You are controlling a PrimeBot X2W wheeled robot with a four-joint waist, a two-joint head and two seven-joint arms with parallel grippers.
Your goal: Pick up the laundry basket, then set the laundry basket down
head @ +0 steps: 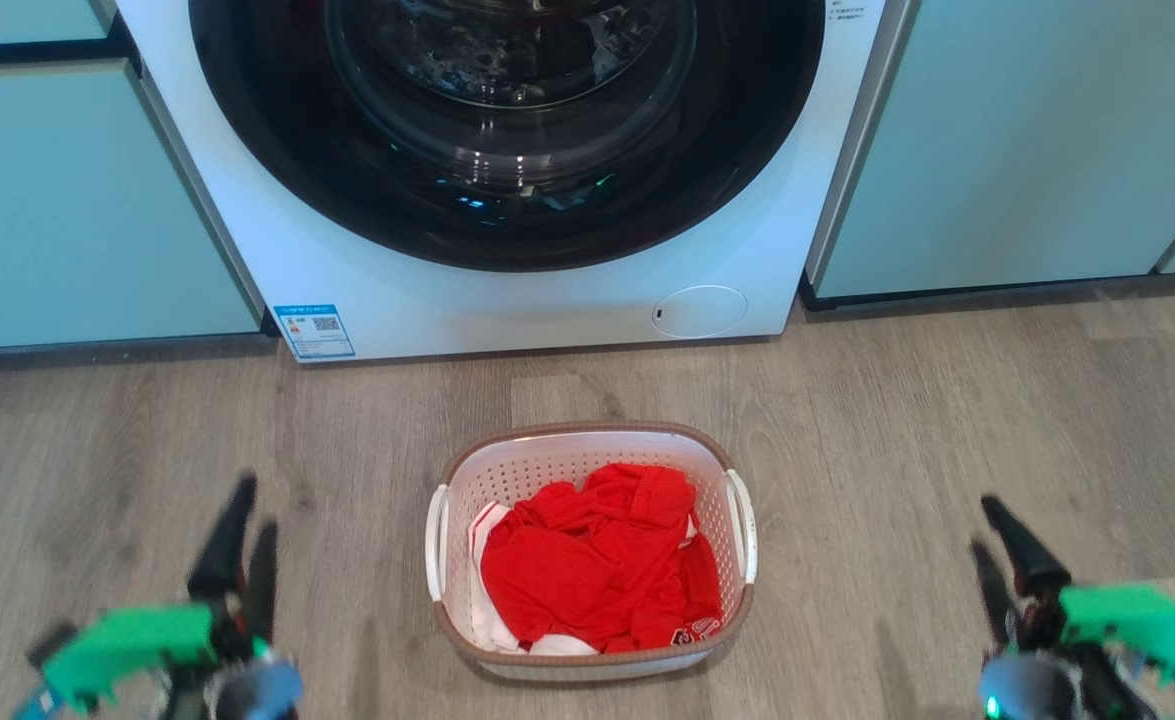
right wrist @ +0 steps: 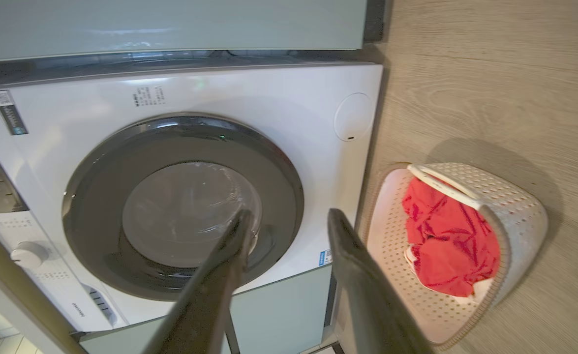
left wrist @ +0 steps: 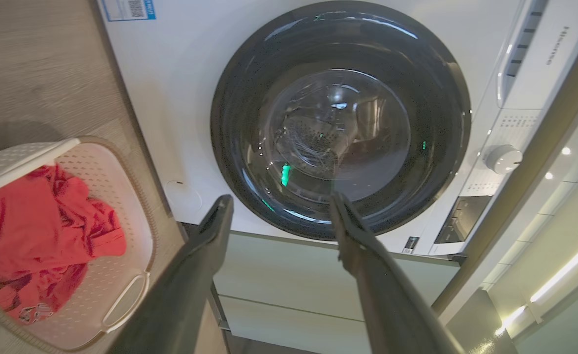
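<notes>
The laundry basket (head: pixel 567 462) stands on the wooden floor in front of the washing machine, white and perforated with a brown rim and two white side handles. Red clothing (head: pixel 597 560) fills it. My left gripper (head: pixel 255 503) hovers well to the basket's left, open and empty. Well off to the right, my right gripper (head: pixel 982 522) also stands open and empty. In the left wrist view the left gripper (left wrist: pixel 281 197) has its fingers spread wide toward the machine door, with the basket (left wrist: pixel 121 196) to the side. The right gripper (right wrist: pixel 289 214) shows a wider gap, and the basket (right wrist: pixel 520 206) lies to its right.
A white front-loading washing machine (head: pixel 747 200) with a dark round door (head: pixel 507 130) stands just behind the basket. Pale green cabinets (head: pixel 67 200) flank it on both sides. Bare wood floor (head: pixel 897 450) lies between each gripper and the basket.
</notes>
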